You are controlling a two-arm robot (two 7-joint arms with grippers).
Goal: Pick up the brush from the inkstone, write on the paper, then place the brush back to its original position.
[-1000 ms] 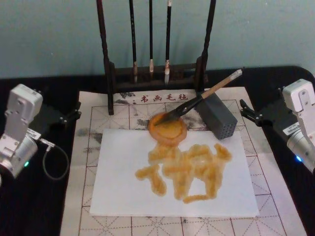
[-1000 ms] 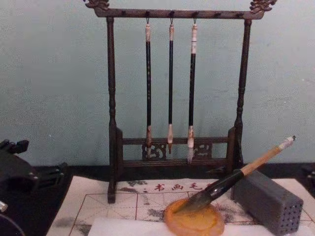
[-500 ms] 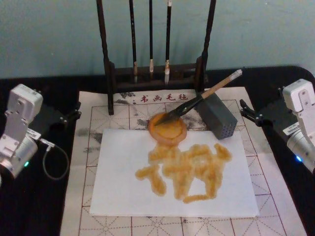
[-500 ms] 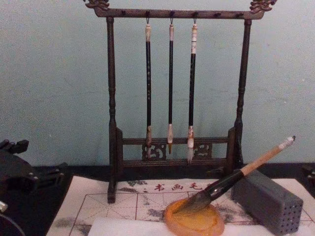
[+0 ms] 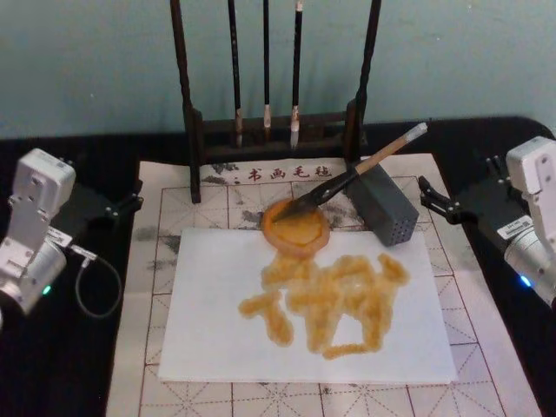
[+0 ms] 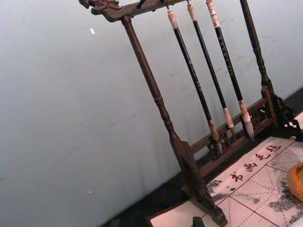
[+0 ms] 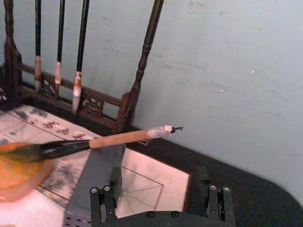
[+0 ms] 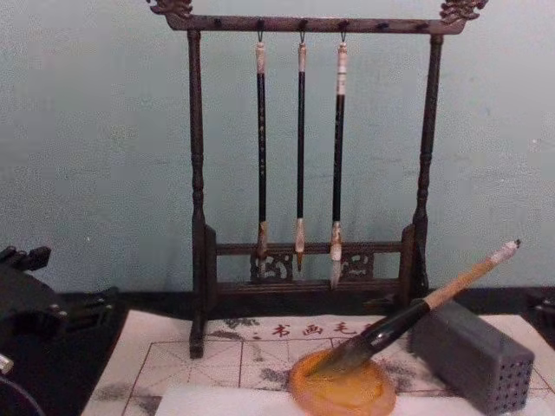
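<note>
The brush [image 5: 352, 174] lies slanted, its dark bristles in the round amber inkstone [image 5: 296, 228] and its handle propped on a grey block [image 5: 387, 207]. In the right wrist view the brush [image 7: 120, 138] crosses just ahead of my open right gripper [image 7: 156, 189]. From the head, the right gripper [image 5: 428, 198] is to the right of the block, clear of the brush. The white paper [image 5: 208, 321] in front of the inkstone carries thick orange strokes. My left gripper [image 5: 132, 196] rests open at the mat's left edge, holding nothing.
A dark wooden rack [image 5: 188, 104] with three thin hanging brushes [image 8: 300, 147] stands behind the inkstone. The beige gridded mat [image 5: 148, 382] lies under the paper. A cable [image 5: 95, 287] loops by the left arm.
My right arm has shifted slightly, its fingers edging a little toward the grey block. Brush, inkstone, paper and left arm stay put.
</note>
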